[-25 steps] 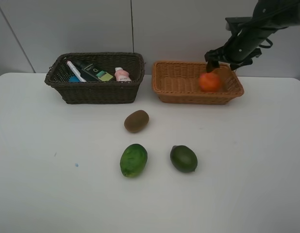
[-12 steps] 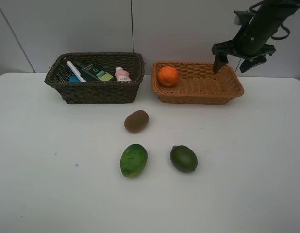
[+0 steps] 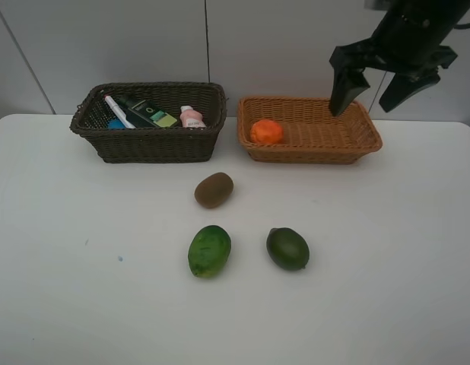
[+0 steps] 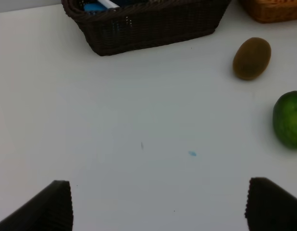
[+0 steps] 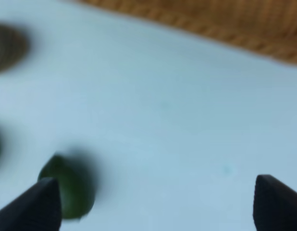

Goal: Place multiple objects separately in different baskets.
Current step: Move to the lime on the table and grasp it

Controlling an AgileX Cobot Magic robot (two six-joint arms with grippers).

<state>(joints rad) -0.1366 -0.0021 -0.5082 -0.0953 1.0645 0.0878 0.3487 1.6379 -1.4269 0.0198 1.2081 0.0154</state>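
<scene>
The orange [image 3: 265, 131] is sitting in the tan basket [image 3: 315, 153], well apart from the right gripper [image 3: 361, 109], whose jaws are gaping empty.

**No legible writing**

Nothing can be read in any view. In the exterior high view, the dark green rectangular bottle [image 3: 142, 112] has a pale green patch at one end. The small pink bottle [image 3: 192, 118] shows a faint mark on its front. Both lie in the deep dark brown woven wicker basket [image 3: 151, 144], and any print on them is too small to make out.
</scene>
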